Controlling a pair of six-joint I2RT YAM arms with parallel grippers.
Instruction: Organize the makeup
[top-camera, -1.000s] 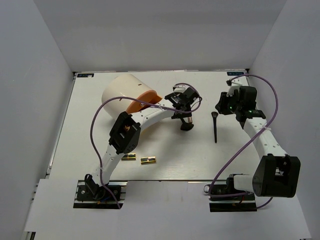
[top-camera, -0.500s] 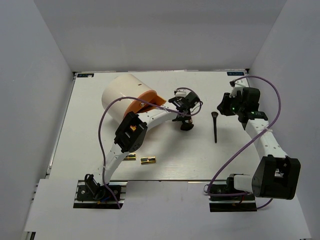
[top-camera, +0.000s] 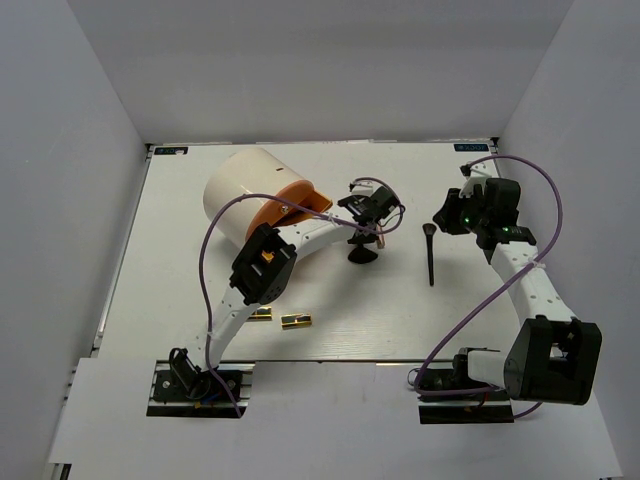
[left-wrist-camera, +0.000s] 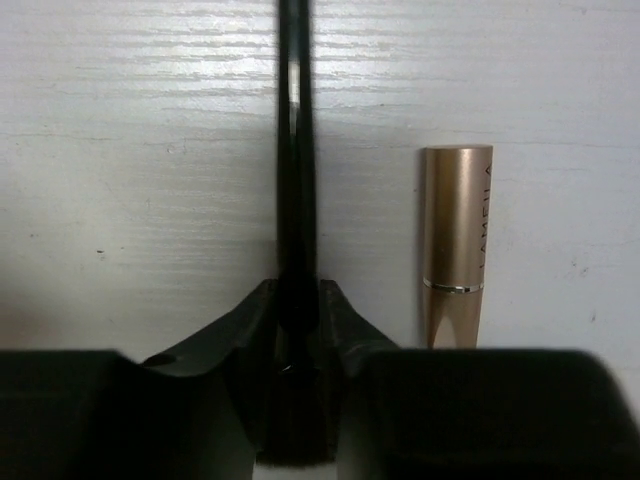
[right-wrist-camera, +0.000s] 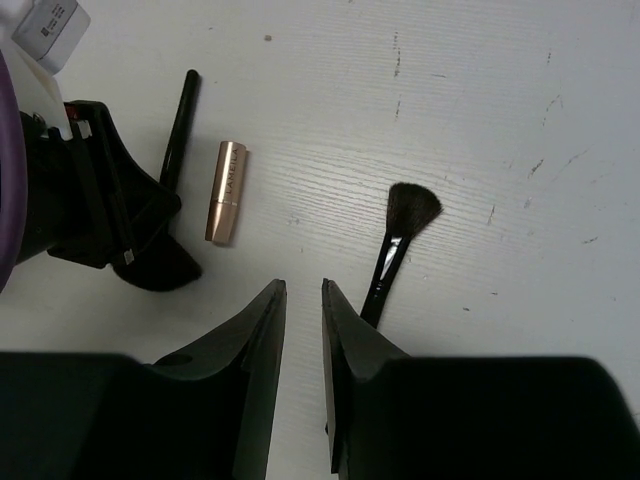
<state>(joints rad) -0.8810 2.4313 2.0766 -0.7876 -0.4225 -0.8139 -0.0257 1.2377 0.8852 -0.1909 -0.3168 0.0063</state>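
A slim black brush lies on the white table, and my left gripper is shut on its handle. Right beside it lies the rose-gold lipstick. In the top view the left gripper is down at mid-table, in front of the cream cylinder. A black fan brush lies to its right. My right gripper hovers above the table close to the fan brush, jaws slightly apart with nothing between them. The lipstick and slim brush also show there. Two gold-and-black cases lie near the front.
The big cream cylinder with an orange face lies at the back left, close behind the left arm. Purple cables loop over both arms. White walls enclose the table on three sides.
The left gripper dropped onto the table and its jaws closed on the slim black brush. The right gripper narrowed slightly and barely shifted.
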